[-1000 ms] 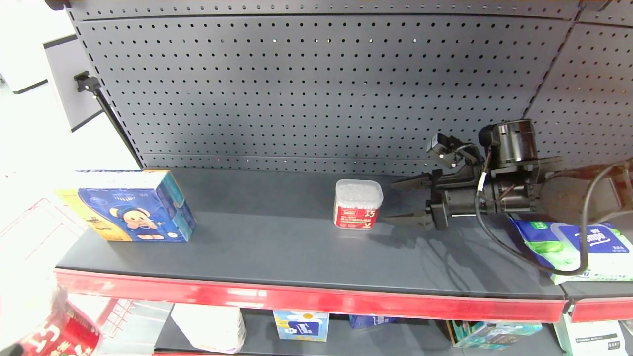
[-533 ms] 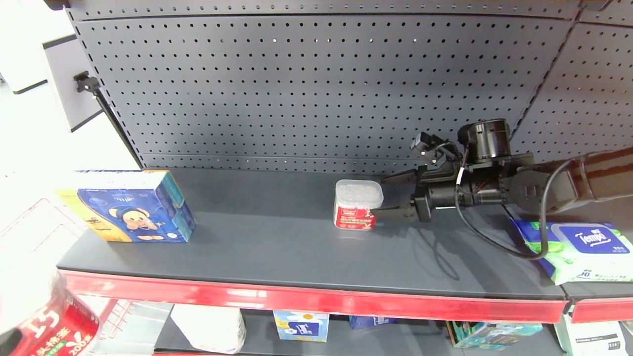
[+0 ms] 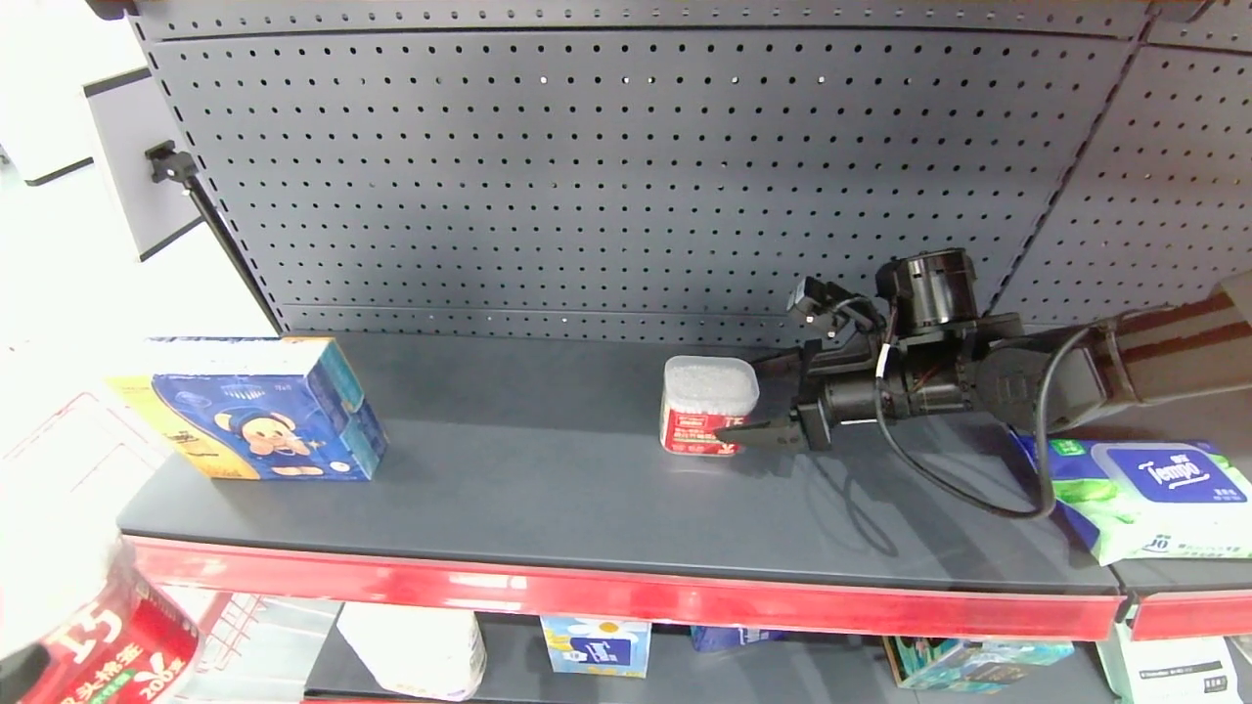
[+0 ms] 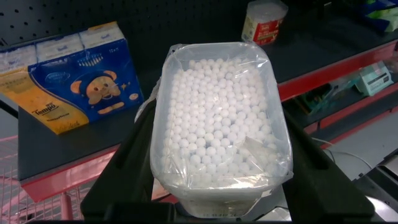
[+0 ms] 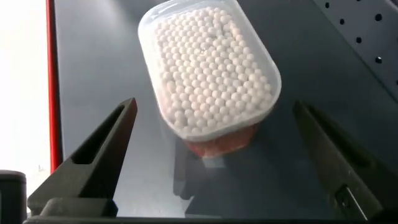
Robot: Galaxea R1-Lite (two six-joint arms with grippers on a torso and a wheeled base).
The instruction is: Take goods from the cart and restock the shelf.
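The left tool (image 4: 221, 134) was clamped on a clear tub of cotton swabs (image 4: 217, 106), one finger pressed against each long side, the tub's wrapped top facing the wrist camera. In the head view this held tub (image 3: 108, 645) sat low, below the red front edge of the shelf (image 3: 548, 489). Beyond the left tool, on the shelf, a blue-and-yellow tissue pack (image 3: 264, 411) stood near the front edge. Farther along from that tool, toward the pegboard back, stood a second swab tub (image 3: 709, 406), upright on the shelf board, white lid up and red label around its lower part.

The right tool (image 3: 748, 396) lay level just above the shelf with its jaws spread wide. Its fingertips (image 5: 127, 109) flanked the near end of the second swab tub (image 5: 208, 74), and a gap showed on each side, so the tub stood between the fingers without being touched. Behind the right tool, under its arm, a green-and-blue wipes pack (image 3: 1144, 494) lay flat at the shelf's end.
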